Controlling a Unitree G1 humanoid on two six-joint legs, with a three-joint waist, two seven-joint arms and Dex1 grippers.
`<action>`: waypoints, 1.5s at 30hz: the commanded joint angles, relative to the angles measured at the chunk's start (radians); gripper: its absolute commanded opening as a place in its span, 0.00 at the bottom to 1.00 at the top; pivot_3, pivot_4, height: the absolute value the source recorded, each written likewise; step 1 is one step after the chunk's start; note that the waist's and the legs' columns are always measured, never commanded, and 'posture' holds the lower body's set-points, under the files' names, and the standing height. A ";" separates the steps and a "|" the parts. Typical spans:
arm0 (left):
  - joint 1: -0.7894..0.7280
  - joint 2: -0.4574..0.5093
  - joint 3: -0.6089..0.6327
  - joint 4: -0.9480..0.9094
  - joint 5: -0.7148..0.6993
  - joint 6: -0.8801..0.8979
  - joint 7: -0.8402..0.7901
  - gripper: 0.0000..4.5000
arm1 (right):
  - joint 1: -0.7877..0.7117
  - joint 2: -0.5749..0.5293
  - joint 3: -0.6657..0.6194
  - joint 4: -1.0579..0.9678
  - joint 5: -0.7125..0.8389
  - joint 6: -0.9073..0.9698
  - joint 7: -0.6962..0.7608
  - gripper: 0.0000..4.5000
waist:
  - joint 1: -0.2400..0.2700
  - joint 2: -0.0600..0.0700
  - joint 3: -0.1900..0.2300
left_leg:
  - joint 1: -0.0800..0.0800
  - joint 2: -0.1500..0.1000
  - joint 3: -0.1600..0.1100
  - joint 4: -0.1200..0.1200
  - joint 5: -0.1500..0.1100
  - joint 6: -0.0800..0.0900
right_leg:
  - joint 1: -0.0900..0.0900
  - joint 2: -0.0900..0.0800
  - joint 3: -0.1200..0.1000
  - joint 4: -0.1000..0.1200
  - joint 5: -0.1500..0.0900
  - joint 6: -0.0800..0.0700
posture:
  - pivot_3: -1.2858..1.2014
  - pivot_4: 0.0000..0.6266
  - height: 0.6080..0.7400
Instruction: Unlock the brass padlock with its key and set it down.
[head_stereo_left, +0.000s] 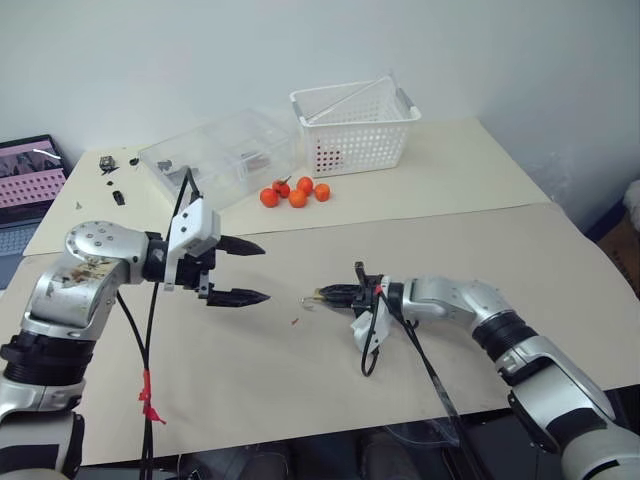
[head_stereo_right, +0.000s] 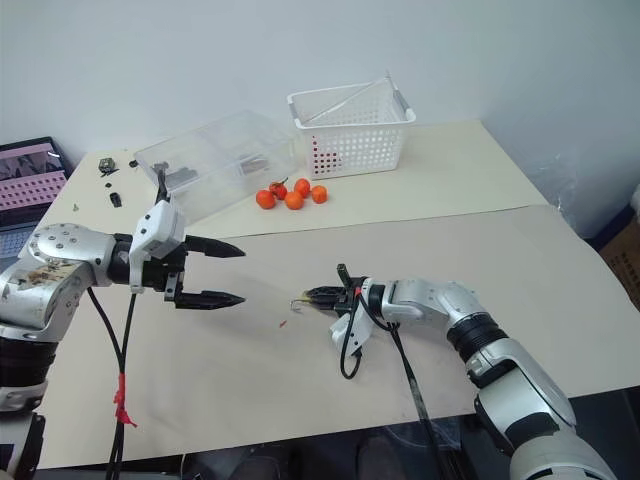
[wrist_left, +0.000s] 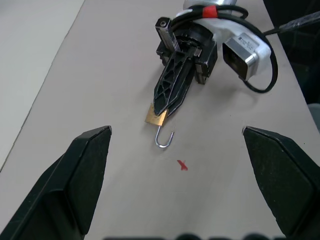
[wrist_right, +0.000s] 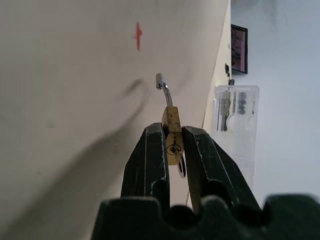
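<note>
My right gripper (head_stereo_left: 322, 296) is shut on the brass padlock (wrist_right: 171, 120), pinching its small gold body between both fingers low over the paper. The silver shackle (wrist_left: 162, 140) hangs open like a hook, pointing away from the fingers. A small silvery piece at the lock's base, between the fingers, looks like the key (wrist_right: 181, 167); most of it is hidden. My left gripper (head_stereo_left: 255, 272) hovers to the left of the padlock, apart from it, fingers wide open and holding nothing.
Orange fruits (head_stereo_left: 295, 190) lie at the back, with a white basket (head_stereo_left: 355, 125) and a clear plastic box (head_stereo_left: 215, 155) behind them. A laptop (head_stereo_left: 25, 175) and small dark parts (head_stereo_left: 108, 163) sit far left. A red mark (wrist_left: 183, 165) is on the paper near the padlock.
</note>
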 joint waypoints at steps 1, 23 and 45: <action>0.005 0.015 0.002 -0.023 0.011 -0.038 -0.008 0.99 | -0.037 0.010 0.000 -0.005 0.022 -0.023 -0.028 0.02 | -0.002 0.000 0.000 | 0.000 0.000 0.000 0.000 0.000 0.000 | 0.000 0.000 0.000 0.000 0.000 0.000 | 0.52 0.24 1.00; -0.009 -0.055 -0.019 0.032 0.029 -0.083 -0.003 1.00 | -0.012 -0.241 -0.019 0.073 0.278 -0.167 0.183 0.98 | -0.011 -0.001 0.001 | 0.001 0.000 0.001 0.000 0.000 0.001 | 0.001 0.000 0.000 0.000 0.000 0.000 | 0.52 0.24 1.00; -0.018 -0.107 0.113 -0.137 -0.155 0.126 0.188 1.00 | 0.179 -0.431 -0.327 -0.881 1.591 1.505 1.045 0.98 | 0.038 0.000 0.002 | -0.006 0.012 0.001 0.008 -0.007 0.011 | 0.000 0.003 -0.002 -0.001 0.001 -0.001 | 0.52 0.24 1.00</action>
